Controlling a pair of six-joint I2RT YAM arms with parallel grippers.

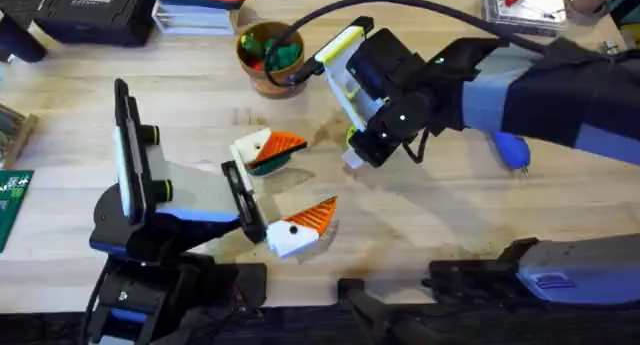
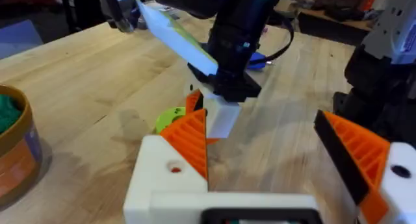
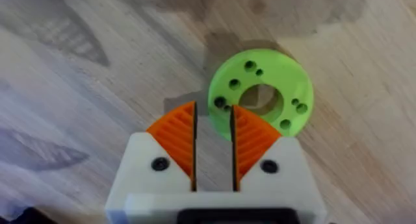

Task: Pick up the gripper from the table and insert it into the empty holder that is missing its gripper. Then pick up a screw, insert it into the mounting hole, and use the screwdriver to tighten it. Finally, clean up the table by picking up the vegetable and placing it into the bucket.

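Note:
My left gripper point(image 1: 285, 190) rests low at the table's middle, open wide. Each of its white holder blocks point(image 1: 283, 240) carries an orange ribbed gripper wedge point(image 1: 312, 217), seen close in the left wrist view point(image 2: 190, 138). My right gripper point(image 3: 213, 152) hangs fingers down just over a bright green ring disc point(image 3: 261, 94). A narrow gap separates its orange pads point(image 3: 177, 136), with wood and part of the disc showing between them. The brown bucket point(image 1: 262, 73) at the back holds green items that I cannot identify. The blue screwdriver point(image 1: 512, 150) lies right of centre, partly under the right arm.
A black case point(image 1: 90, 10) and stacked boxes stand at the back left, a clear box point(image 1: 525, 5) at the back right. A green circuit board point(image 1: 10, 205) lies at the left edge. Bare wood stretches along the front middle.

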